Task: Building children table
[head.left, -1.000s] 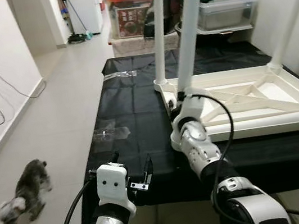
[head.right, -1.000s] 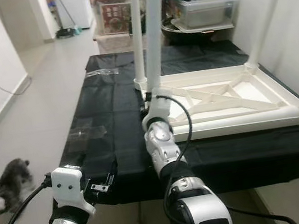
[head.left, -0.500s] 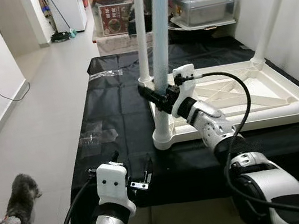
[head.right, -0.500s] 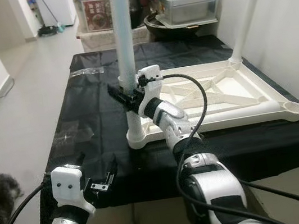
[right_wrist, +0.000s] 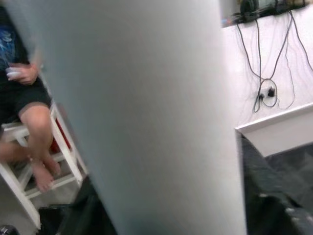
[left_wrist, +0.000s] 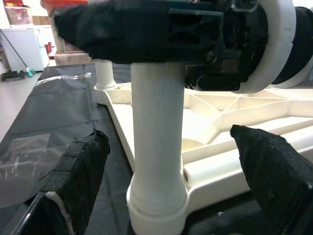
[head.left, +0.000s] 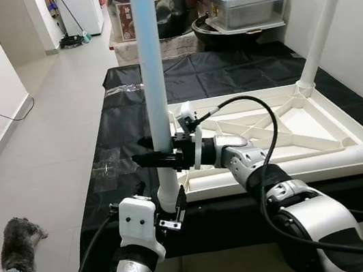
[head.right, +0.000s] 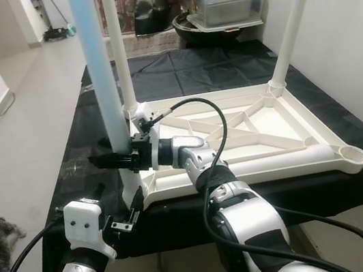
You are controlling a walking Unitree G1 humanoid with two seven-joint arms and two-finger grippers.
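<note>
**Near leg clamped at the table frame's corner**

Left eye view: Found the table frame (head.left: 281,174) lying upside down on a black cloth (head.left: 127,117). Saw the near leg (head.left: 153,71) standing upright in the frame's near-left corner socket. Saw the right gripper (head.left: 149,160) reaching across from over the frame, clenched on that leg a little above the socket. Noted the left gripper (head.left: 160,207) low in front of the same corner, fingers spread. Spotted another leg (head.left: 323,17) rising from the frame's far-right corner, storage boxes (head.left: 247,5) beyond the frame's far edge, and a small grey dog (head.left: 15,262) on the floor well to the left of the frame.

Right eye view: Made out a second upright leg (head.right: 116,50) at the frame's far-left corner, and an open socket (head.right: 352,154) at the frame's near-right corner.

Left wrist view: Looked straight at the near leg's base seated in the frame's corner. Saw the left gripper's pads (left_wrist: 78,171) one on each side of the leg, released, touching nothing. Saw the right gripper's black finger crossing the leg higher up.

Right wrist view: Saw the near leg, blurred and very close, against the gripper's dark fingers (right_wrist: 266,196). Beyond it, made out a seated person's bare leg (right_wrist: 34,127) on a white stool (right_wrist: 63,161), and cables (right_wrist: 266,83) on a wall.
</note>
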